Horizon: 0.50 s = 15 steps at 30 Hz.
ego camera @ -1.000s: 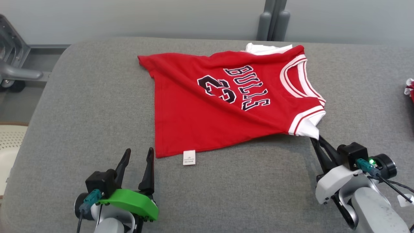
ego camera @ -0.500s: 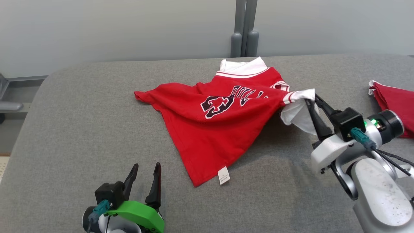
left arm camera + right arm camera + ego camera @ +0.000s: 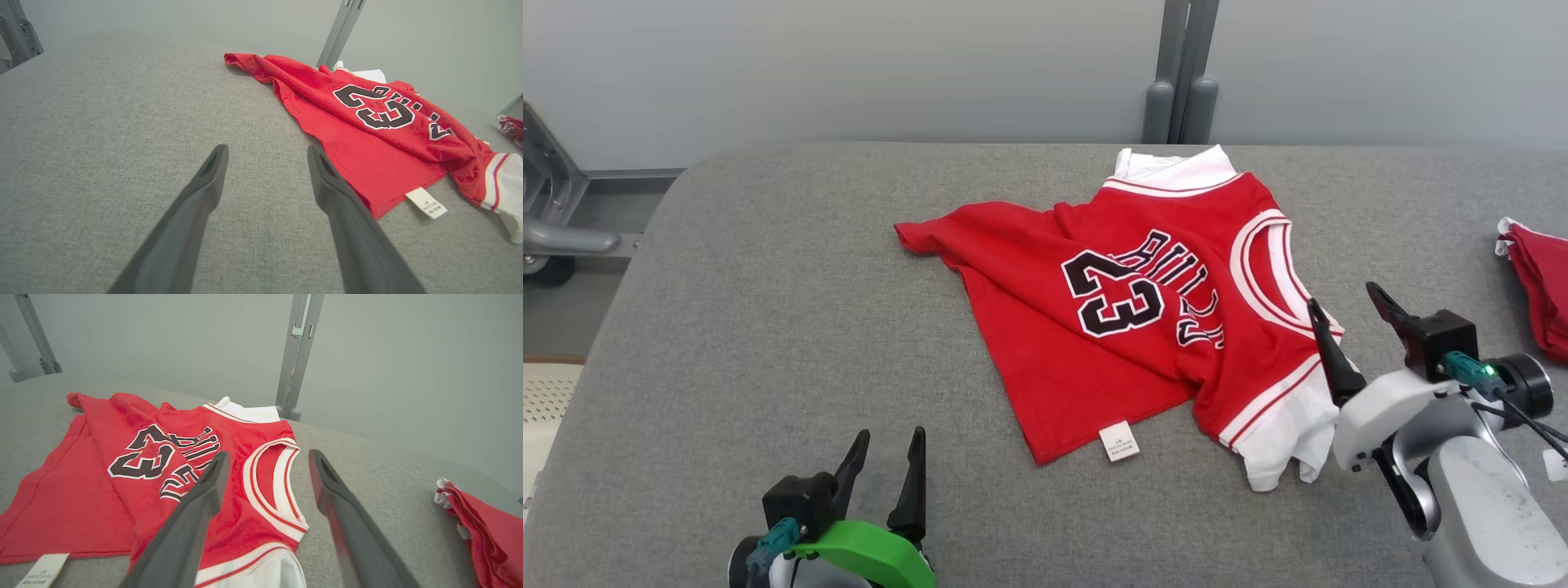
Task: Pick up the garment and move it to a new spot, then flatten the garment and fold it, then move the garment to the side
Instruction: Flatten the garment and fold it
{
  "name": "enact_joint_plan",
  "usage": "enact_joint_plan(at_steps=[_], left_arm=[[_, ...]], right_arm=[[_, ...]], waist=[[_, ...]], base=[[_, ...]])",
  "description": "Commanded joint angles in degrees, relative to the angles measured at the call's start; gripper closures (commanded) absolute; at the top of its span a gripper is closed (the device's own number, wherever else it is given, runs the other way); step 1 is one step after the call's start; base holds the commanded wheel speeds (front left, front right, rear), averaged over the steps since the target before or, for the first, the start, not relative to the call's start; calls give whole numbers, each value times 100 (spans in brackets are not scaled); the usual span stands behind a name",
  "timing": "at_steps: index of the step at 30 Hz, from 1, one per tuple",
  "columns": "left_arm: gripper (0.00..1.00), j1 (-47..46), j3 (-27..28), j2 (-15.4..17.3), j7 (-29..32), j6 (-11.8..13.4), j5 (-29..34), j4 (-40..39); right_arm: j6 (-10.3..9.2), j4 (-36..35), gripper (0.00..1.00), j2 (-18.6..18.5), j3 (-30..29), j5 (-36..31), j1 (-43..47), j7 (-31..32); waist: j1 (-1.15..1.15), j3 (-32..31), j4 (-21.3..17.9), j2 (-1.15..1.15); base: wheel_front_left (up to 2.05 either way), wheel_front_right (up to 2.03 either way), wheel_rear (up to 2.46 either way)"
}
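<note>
Left tool, right tool, both agape.

I log the red sports jersey as bright red, its numerals and lettering black with white outlines. Neck and armhole trim runs in white bands with thin red stripes; the sleeve fabric is plain white. The small rectangular care label is white with faint dark print. The woven fabric table top is an even mid-grey, finely flecked. The left gripper has black fingers on a green bracket, the right gripper black fingers on a white housing. The bunched red cloth carries white trim.
</note>
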Motion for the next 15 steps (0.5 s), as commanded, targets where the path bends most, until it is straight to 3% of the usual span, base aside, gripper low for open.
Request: enact_joint_plan(at_steps=[1,9,15], left_arm=[[0,67,-2,12,-1,-6,39,-12],[0,-61,-73,12,-1,-20,58,-120],[0,-164,-152,12,-1,-45,86,-224]], right_arm=[[-8,62,0,-17,-91,25,99,-32],[-7,485,0,-2,-744,104,413,-225],[-7,780,0,65,-1010,299,142,-324]], waist=[[0,33,-37,0],[0,165,-118,0],[0,375,-29,0]], base=[[0,0,0],[0,0,0],[0,0,0]])
